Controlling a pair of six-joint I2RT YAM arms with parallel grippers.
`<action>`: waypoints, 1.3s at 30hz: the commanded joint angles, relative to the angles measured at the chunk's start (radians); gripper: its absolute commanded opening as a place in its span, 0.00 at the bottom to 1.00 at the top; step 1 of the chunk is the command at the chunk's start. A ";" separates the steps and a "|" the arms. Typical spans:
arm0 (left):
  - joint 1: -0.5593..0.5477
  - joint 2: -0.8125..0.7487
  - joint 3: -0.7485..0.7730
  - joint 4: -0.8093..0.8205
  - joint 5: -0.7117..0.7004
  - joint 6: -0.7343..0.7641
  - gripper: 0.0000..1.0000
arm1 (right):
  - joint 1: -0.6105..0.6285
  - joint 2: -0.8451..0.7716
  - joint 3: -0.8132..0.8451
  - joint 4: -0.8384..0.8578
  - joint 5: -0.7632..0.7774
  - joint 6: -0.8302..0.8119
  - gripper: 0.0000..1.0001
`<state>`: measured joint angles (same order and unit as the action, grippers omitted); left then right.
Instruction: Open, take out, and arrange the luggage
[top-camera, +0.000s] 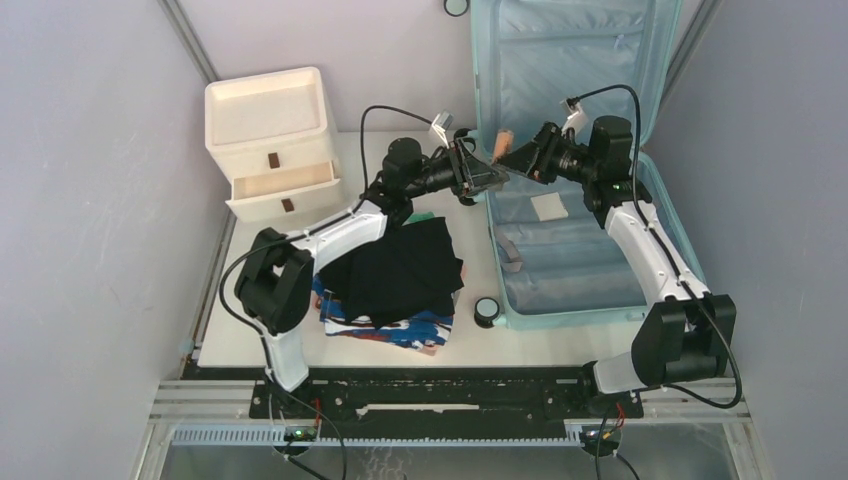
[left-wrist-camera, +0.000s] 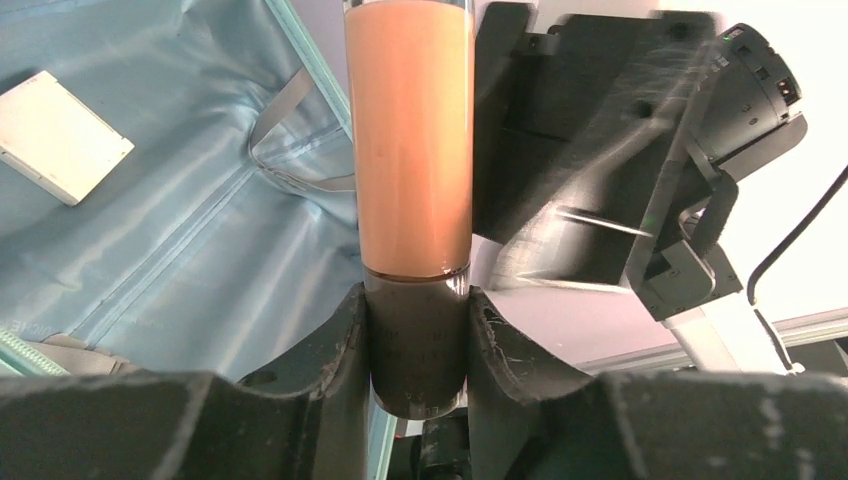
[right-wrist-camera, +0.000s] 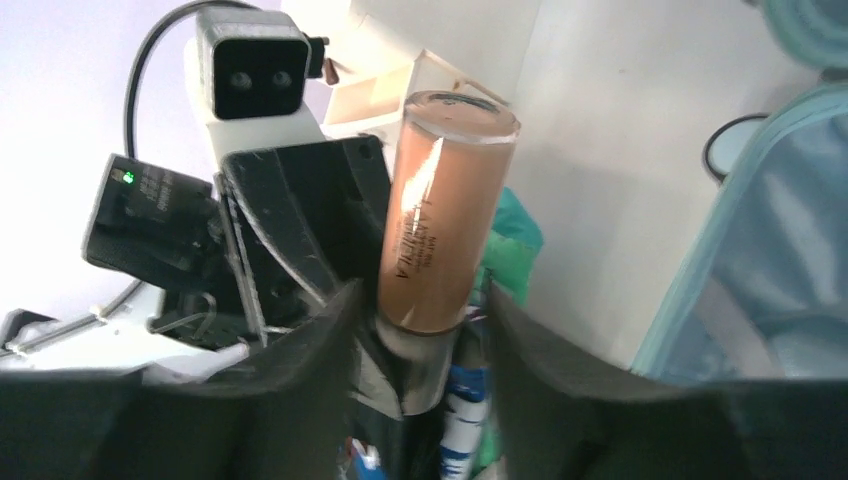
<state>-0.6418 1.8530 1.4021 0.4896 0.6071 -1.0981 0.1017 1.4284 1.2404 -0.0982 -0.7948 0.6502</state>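
Note:
The luggage (top-camera: 570, 260) lies open on the right of the table, with its lid (top-camera: 565, 60) propped up against the back wall. A peach bottle (top-camera: 505, 142) with a dark end hangs above the luggage's left rim, between my two grippers. In the left wrist view my left gripper (left-wrist-camera: 415, 295) is shut on the bottle's (left-wrist-camera: 410, 140) dark end, both fingers pressed against it. In the right wrist view the bottle (right-wrist-camera: 440, 220) stands tilted between the fingers of my right gripper (right-wrist-camera: 420, 290), with a narrow gap at each side.
A cream drawer cabinet (top-camera: 272, 140) stands at the back left, one drawer pulled out. A pile of dark and patterned clothes (top-camera: 395, 270) lies beside the luggage. A flat white box (top-camera: 550, 207) and a grey strap (top-camera: 510, 255) lie on the lining.

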 joint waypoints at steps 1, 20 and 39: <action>0.028 -0.090 -0.051 0.068 -0.017 0.053 0.00 | 0.015 -0.051 0.015 0.053 -0.038 -0.075 0.74; 0.344 -0.644 -0.189 -1.156 -0.675 1.446 0.04 | -0.010 0.022 0.055 -0.164 -0.350 -0.903 0.99; 0.603 -0.354 0.056 -1.217 -0.724 1.966 0.01 | 0.036 0.069 0.063 -0.210 -0.331 -0.934 0.97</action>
<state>-0.0559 1.4769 1.3487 -0.7494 -0.1040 0.7952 0.1390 1.4940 1.2560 -0.3115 -1.1030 -0.2584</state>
